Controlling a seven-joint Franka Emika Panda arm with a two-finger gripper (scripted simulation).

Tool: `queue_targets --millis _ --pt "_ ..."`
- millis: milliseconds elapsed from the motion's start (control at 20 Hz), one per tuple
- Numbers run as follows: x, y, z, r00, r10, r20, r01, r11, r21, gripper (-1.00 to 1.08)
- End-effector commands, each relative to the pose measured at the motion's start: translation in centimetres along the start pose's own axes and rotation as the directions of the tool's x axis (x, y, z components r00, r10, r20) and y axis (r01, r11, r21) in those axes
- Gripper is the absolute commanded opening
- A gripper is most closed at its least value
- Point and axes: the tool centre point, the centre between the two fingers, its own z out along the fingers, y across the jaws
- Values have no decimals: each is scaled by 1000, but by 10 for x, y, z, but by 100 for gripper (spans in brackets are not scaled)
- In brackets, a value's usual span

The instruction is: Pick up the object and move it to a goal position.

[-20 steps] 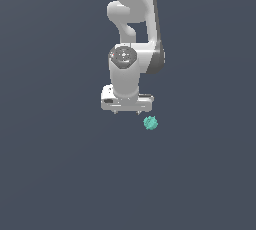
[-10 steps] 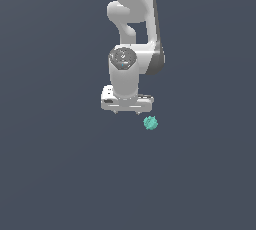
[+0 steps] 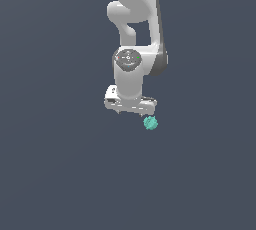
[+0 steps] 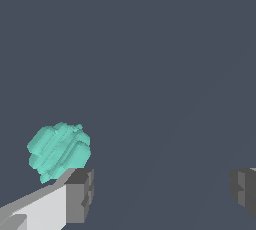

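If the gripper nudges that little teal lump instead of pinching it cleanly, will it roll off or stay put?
The teal lump is roughly round, so a nudge would probably roll it. Its bumpy facets may stop it soon and help the pads grip. In the wrist view it sits beside one fingertip, outside the open gap, so a knock seems plausible.

The gripper (image 4: 160, 194) has its two fingers (image 4: 80, 194) spread wide, and the gap between the jaws holds nothing but bare dark ground. The only thing near the jaws is the object (image 4: 59, 150), a small teal lump lying outside the gap, just beyond the outer side of one finger and ahead of its tip; whether it touches that finger cannot be told. In the exterior view the object (image 3: 150, 122) sits just below the gripper (image 3: 131, 108), toward that view's right. Around the other finger, and ahead of the jaws, the ground (image 3: 60, 164) lies open all round, with nothing to block a pass.
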Motion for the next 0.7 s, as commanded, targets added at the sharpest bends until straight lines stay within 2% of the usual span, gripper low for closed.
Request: queue_targets --millis 0,300,650 --pt "-1 -5 2 999 42 -3 -42 999 0 100" --pt "-2 -20 8 986 169 -12 -169 986 0 100" --pt "-5 -38 15 948 319 -23 -319 948 3 100"
